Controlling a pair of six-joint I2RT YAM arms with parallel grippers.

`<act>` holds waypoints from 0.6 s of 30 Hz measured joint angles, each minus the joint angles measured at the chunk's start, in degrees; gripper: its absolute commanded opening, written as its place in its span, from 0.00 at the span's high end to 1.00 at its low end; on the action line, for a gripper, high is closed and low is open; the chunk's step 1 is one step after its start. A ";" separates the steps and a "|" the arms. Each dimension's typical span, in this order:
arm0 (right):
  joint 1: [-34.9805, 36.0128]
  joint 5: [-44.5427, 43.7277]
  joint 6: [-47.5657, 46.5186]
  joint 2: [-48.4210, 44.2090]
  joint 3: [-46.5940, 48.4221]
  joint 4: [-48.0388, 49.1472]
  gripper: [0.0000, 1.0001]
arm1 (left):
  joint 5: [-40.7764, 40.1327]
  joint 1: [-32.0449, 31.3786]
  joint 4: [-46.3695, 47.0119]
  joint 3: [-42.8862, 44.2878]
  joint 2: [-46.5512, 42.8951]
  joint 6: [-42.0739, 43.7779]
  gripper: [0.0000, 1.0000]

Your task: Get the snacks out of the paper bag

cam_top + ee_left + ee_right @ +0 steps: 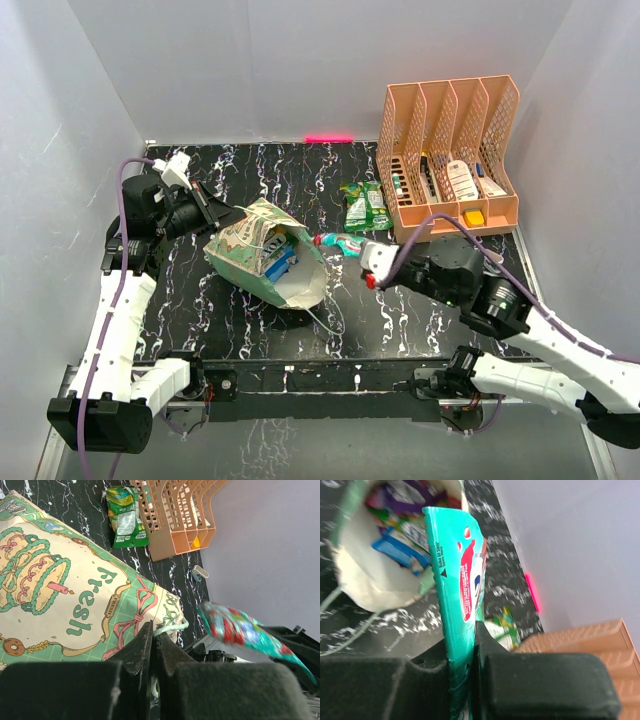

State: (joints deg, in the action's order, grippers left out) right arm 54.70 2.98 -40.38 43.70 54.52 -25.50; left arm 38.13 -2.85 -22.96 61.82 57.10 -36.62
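The left gripper (152, 630) clenches the string handle of the mint-green paper bag (250, 245), tipped centre-left on the black marbled bench (380, 322); the right gripper (465, 637) grasps a glossy teal snack packet (457, 570) just right of its mouth.
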 measured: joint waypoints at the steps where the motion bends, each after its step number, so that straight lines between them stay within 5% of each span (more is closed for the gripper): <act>1: 0.00 -2.60 -0.09 0.70 -0.11 0.09 0.93 | -0.02 0.00 -0.07 0.00 0.00 0.02 1.00; 6: -3.50 -9.40 -4.11 8.20 -3.45 5.57 0.93 | -0.04 0.00 -0.15 0.00 0.00 -0.04 1.00; 18: -27.26 0.02 -16.44 32.17 -4.85 26.60 0.93 | 0.48 0.00 -0.28 0.42 0.00 -0.31 1.00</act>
State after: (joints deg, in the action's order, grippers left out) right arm 27.44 3.01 -56.82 75.88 49.67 1.10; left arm 38.61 -2.85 -23.24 62.24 57.10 -36.93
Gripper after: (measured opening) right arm 0.102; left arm 0.014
